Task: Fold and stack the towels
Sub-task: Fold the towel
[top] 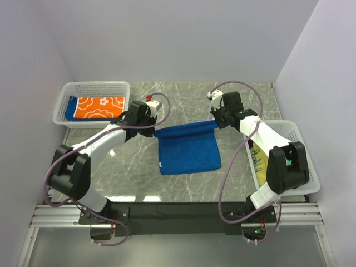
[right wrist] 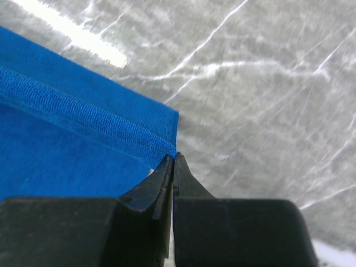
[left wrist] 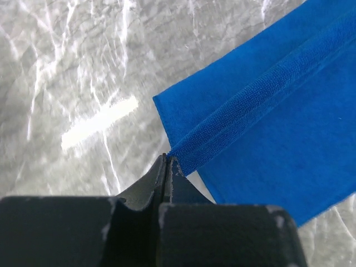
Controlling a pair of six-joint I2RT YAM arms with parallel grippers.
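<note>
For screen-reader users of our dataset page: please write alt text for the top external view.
A royal blue towel is held by its far edge over a grey marble table, the left jaws and the right jaws each shut on a corner. A white basket at far left holds an orange flowered towel; a second basket stands at right.

On table [top: 183,97], centre: towel [top: 189,151], far corners pinched by left gripper [top: 154,129] and right gripper [top: 216,123]. Far left: basket [top: 94,85] holding second towel [top: 100,107]. Right edge: another basket [top: 305,146].
</note>
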